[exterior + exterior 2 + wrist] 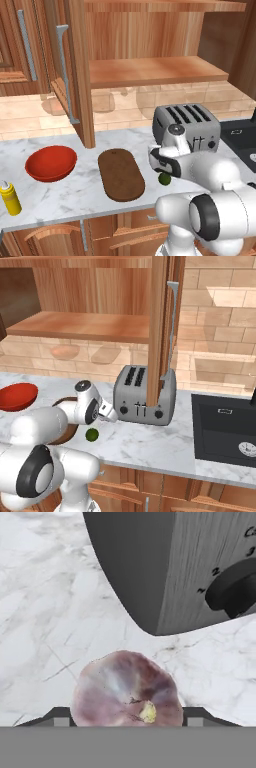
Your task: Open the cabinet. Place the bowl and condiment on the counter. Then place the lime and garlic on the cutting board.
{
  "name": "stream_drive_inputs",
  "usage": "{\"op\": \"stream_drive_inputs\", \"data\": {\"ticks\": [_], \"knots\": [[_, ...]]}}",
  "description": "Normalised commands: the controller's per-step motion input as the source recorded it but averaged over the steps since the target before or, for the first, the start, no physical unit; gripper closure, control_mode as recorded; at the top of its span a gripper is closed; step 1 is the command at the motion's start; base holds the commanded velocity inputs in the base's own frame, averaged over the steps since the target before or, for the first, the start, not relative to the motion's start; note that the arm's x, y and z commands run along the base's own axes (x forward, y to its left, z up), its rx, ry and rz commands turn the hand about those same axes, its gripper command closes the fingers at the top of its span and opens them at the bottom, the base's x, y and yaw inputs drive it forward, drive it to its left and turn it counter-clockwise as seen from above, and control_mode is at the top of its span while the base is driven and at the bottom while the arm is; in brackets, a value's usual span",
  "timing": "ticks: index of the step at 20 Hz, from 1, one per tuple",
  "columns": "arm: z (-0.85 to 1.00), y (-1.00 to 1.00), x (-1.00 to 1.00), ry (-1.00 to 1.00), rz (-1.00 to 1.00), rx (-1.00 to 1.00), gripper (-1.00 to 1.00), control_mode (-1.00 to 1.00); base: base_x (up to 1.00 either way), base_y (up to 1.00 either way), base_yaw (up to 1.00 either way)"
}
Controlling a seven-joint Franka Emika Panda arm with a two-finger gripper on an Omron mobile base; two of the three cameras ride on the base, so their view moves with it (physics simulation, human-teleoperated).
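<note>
The worktop [75, 192] is white marble with grey veins. The bowl [51, 162] is glossy red, the squeeze bottle [10, 197] yellow with a pale nozzle. The cutting board [120, 174] is dark brown wood, the lime [92, 434] dark green. The garlic [126, 692] is whitish-pink, mottled purple. The toaster [144, 395] is grey, the cabinet [150, 70] reddish-brown.

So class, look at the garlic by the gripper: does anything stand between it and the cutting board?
Nothing visible blocks it. The garlic sits between the gripper's fingertips; the lime lies beside the bare cutting board.
</note>
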Motion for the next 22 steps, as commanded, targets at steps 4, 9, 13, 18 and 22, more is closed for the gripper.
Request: {"op": "stream_drive_inputs", "data": {"ticks": [4, 9, 13, 18, 22], "knots": [[0.21, 0.26, -0.02, -0.07, 0.0, 0.0, 1.0, -1.0, 0.0, 0.0, 0.0], [0.11, 0.53, -0.01, -0.02, 0.0, 0.0, 1.0, -1.0, 0.0, 0.0, 0.0], [0.22, 0.45, -0.01, -0.03, 0.0, 0.0, 1.0, -1.0, 0.0, 0.0, 0.0], [0.37, 0.15, -0.01, -0.04, 0.02, 0.0, 1.0, -1.0, 0.0, 0.0, 0.0], [0.23, 0.04, 0.0, -0.02, 0.04, 0.0, 1.0, -1.0, 0.0, 0.0, 0.0]]}}
